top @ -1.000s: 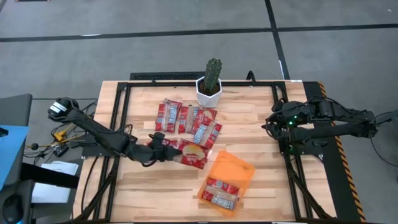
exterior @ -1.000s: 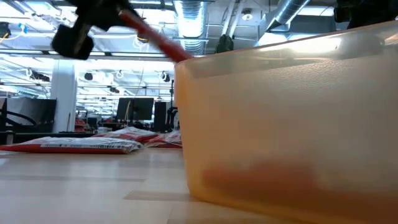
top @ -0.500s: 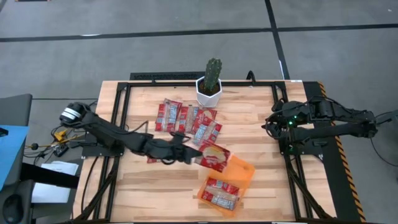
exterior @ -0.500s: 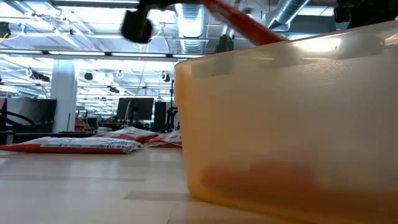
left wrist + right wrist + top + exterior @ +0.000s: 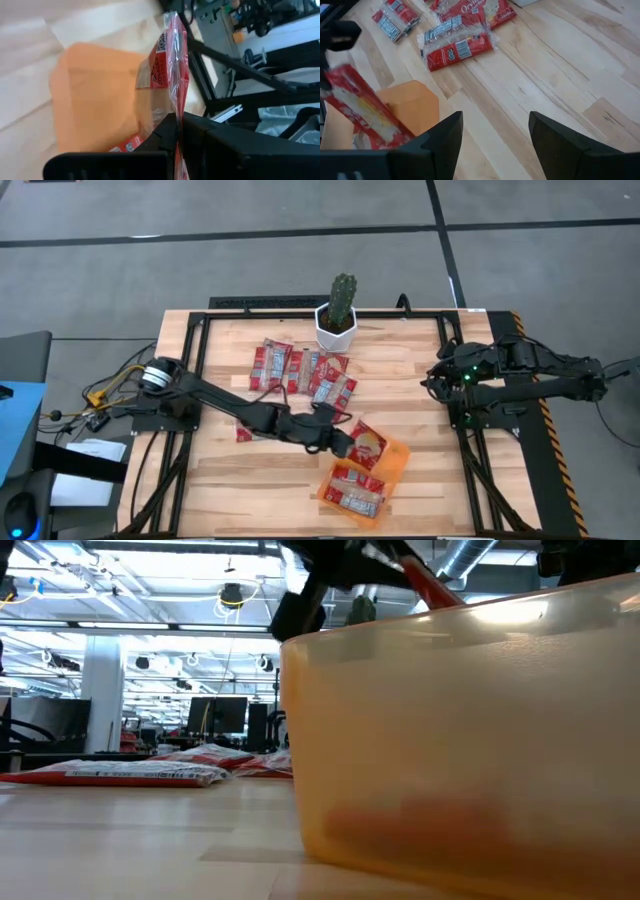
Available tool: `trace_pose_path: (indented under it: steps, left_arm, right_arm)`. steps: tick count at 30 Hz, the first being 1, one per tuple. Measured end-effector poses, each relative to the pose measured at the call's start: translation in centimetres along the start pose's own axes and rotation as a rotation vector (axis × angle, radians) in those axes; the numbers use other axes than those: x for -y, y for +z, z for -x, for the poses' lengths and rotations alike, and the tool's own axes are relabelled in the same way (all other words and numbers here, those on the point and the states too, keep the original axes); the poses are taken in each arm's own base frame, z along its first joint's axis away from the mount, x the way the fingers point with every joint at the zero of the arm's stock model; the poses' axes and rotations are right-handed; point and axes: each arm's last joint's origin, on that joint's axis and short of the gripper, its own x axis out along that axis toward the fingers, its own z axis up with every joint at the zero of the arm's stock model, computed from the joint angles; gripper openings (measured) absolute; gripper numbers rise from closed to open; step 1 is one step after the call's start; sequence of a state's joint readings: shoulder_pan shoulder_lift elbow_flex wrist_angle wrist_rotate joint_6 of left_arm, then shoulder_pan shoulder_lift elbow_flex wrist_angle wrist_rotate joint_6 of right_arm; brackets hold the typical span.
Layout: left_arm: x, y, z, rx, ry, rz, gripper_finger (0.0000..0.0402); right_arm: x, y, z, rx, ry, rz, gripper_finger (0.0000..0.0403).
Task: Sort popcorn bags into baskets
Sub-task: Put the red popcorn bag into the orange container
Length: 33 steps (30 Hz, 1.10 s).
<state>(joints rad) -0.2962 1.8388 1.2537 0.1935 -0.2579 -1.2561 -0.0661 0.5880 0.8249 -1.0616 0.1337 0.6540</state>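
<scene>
Left gripper: pinching one popcorn bag, seemingly edge-up, directly over the orange basket. Right gripper: spread, well apart, idle.

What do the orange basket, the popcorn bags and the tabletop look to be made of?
The basket looks like translucent orange plastic, since light glows through its wall in the low view. The held popcorn bag, pinched in the left gripper, seems glossy crinkled plastic film. The tabletop appears to be pale wooden planks with visible grain.
</scene>
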Motion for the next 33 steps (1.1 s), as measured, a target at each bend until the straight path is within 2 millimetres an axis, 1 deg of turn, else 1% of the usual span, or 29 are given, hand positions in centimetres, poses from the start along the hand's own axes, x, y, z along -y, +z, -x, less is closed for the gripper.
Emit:
trace_pose_path:
  steps: [7, 10, 13, 18, 22, 25, 29, 33]
  left_arm:
    - [-0.9, -0.7, -2.0, -0.050, 0.012, 0.020, 0.0000]
    - [-1.4, -1.1, -2.6, -0.060, 0.027, 0.037, 0.0012]
    - [-1.7, -1.2, -2.8, -0.065, 0.040, 0.031, 0.0042]
    - [-2.1, -0.9, -3.0, -0.088, 0.046, 0.012, 0.0121]
    - [-2.3, -0.2, -3.3, -0.123, 0.037, 0.006, 0.0184]
    - [-2.6, 0.5, -3.4, -0.169, 0.023, -0.002, 0.0220]
    - [-2.9, 1.3, -3.6, -0.223, 0.007, -0.005, 0.0249]
    - [-3.1, 1.9, -3.7, -0.266, -0.009, 0.007, 0.0255]
  right_arm:
    - [0.0, 0.0, 0.0, 0.005, -0.005, -0.001, 0.0254]
    - [0.0, 0.0, 0.0, 0.005, -0.005, -0.001, 0.0254]
    - [0.0, 0.0, 0.0, 0.005, -0.005, -0.002, 0.0254]
    - [0.0, 0.0, 0.0, 0.005, -0.005, -0.002, 0.0254]
    - [0.0, 0.0, 0.0, 0.005, -0.005, -0.002, 0.0254]
    - [0.0, 0.0, 0.0, 0.005, -0.005, -0.002, 0.0254]
    - [0.0, 0.0, 0.0, 0.005, -0.005, -0.002, 0.0254]
    - [0.0, 0.0, 0.0, 0.005, -0.005, -0.002, 0.0254]
